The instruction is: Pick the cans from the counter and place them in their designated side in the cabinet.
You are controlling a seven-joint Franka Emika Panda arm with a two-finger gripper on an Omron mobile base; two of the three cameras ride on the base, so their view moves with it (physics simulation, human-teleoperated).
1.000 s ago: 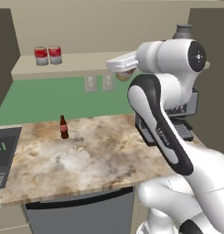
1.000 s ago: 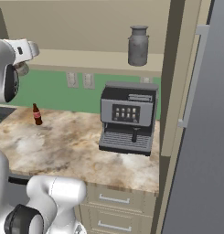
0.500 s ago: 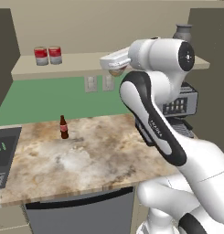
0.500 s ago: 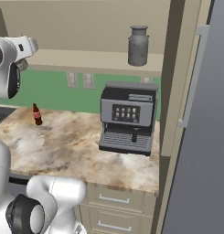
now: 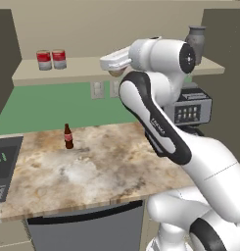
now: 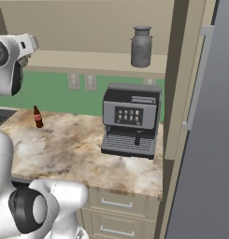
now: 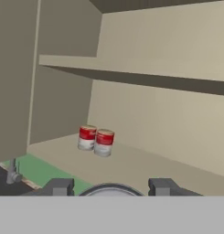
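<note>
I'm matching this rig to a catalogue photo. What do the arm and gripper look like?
The arm is made of glossy white rounded shell segments with dark grey to black joint rings, and small white lettering runs along one link. The gripper ends in two small dark grey blocky finger tips. No loose cables show.

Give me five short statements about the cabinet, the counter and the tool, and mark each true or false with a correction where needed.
1. Two red-and-white cans stand side by side on the cabinet shelf. True.
2. A grey jug stands at the shelf's other end. True.
3. The brown bottle lies on its side. False: it stands upright on the counter.
4. The coffee machine sits inside the cabinet. False: it sits on the counter.
5. The tool is shut on a can. True: a round silver rim shows between its fingertips.
</note>
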